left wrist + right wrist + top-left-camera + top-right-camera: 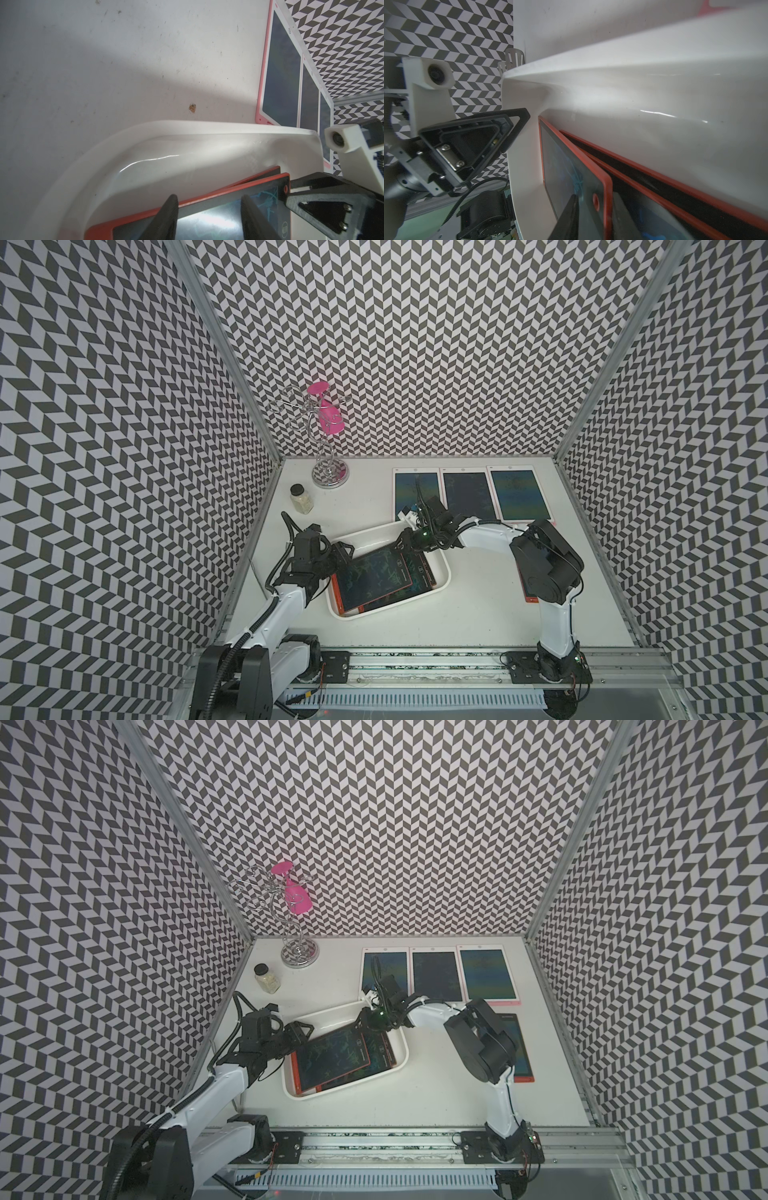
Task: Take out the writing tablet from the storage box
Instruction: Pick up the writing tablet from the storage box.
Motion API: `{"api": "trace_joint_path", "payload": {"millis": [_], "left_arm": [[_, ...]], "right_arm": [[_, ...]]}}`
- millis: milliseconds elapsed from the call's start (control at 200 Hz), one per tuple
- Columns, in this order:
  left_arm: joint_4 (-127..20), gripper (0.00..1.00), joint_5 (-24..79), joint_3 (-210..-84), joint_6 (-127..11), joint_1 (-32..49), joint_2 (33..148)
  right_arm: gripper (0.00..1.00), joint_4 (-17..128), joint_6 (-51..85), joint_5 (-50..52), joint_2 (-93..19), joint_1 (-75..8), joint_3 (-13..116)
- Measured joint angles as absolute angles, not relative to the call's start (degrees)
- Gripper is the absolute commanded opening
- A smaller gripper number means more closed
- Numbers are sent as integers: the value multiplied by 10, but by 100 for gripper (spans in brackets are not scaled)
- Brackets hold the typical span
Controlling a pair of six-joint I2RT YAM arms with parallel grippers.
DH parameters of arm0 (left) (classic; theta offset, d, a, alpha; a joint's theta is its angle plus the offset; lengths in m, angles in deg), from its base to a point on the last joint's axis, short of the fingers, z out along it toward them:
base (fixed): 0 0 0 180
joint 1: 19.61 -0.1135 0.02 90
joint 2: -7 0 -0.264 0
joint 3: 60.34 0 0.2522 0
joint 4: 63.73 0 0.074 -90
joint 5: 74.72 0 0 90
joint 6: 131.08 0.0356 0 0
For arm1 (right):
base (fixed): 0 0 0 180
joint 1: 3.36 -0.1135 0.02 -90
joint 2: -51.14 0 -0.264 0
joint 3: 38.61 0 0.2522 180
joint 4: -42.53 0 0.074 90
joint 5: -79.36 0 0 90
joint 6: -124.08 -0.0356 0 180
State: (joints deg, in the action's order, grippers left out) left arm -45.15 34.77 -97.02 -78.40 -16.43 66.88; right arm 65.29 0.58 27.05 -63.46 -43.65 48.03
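- Top views, location: the writing tablet [374, 578], red-framed and topmost of at least two, lies screen-up in the storage box [374, 541] on the table, skewed on the tablet beneath it.
- Left wrist view, left gripper [208, 199]: jaws apart, with both fingers [168, 216] over the screen beside a long edge. Nothing is pinched between them.
- Left wrist view, right gripper [289, 190]: its fingertips stand either side of the tablet's button end. Whether they have clamped it cannot be told.
- Right wrist view: one dark finger [569, 216] lies over the glass just beside the round red button [596, 200].
- Orientation: the long axis runs roughly along the box's length, from the left gripper's side toward the right gripper's. The button end points at the right gripper.
- Handling (judged): a thin, stiff, light slab. The glossy screen is probably slippery and apt to mark under pressure, so the frame should give the better purchase.
- Hold (judged): pinch the bezel at the button end, one finger above and one below. The box wall stands clear of the far long edge and leaves room for a finger there.
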Motion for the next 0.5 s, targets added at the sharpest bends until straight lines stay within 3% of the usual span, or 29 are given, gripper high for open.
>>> {"api": "trace_joint_path", "payload": {"millis": [496], "left_arm": [[-442,50,353,-970,-787,-164,646]], "right_arm": [[12,650,9,271,-633,-436,478]]}}
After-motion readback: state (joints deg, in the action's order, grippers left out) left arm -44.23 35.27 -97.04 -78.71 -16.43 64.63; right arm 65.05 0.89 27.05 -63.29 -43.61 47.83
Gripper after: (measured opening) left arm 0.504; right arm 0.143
